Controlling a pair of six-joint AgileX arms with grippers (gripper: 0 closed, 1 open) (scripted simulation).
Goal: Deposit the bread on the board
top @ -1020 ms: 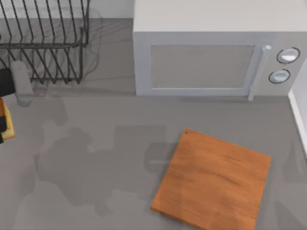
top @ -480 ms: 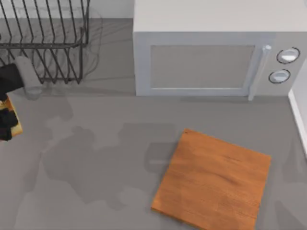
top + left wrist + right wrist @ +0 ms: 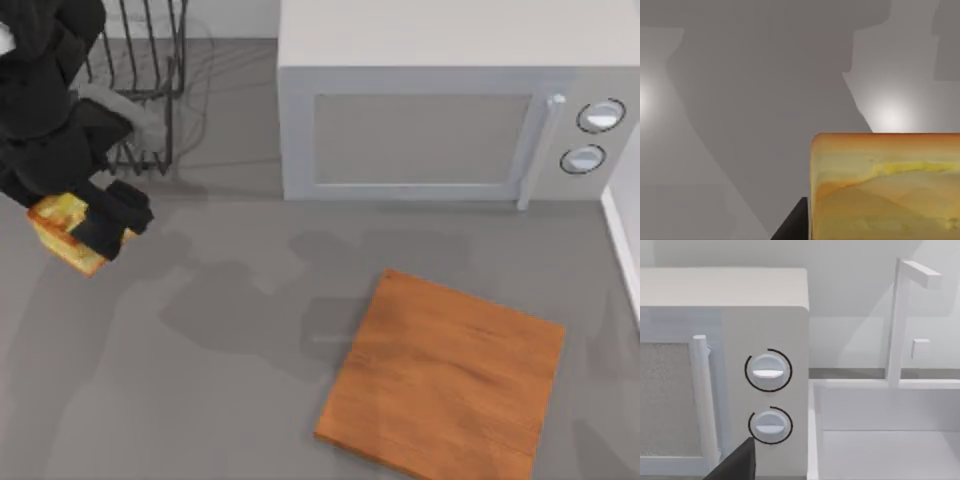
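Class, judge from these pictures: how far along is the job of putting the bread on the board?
Done: the left gripper is shut on the bread, at the table's left side near the dish rack. In hand: carrying it. Left: crossing to the board, bare in front of the microwave, and releasing.

A plain grey surface (image 3: 220,420) is stretching across the scene, and soft, blocky shadows are falling over its middle and left part. A grey-white microwave (image 3: 450,100) is standing at the far edge, its door closed, a vertical handle (image 3: 535,150) and two round dials (image 3: 592,135) sitting at its right end. A dark wire dish rack (image 3: 150,90) is standing to the microwave's left, casting thin curved shadows. Just right of the microwave, a white sink basin (image 3: 880,430) with a squared white faucet (image 3: 905,315) is lying against a pale wall (image 3: 855,285). Two bright spots of light are glowing on the surface in the left wrist view.
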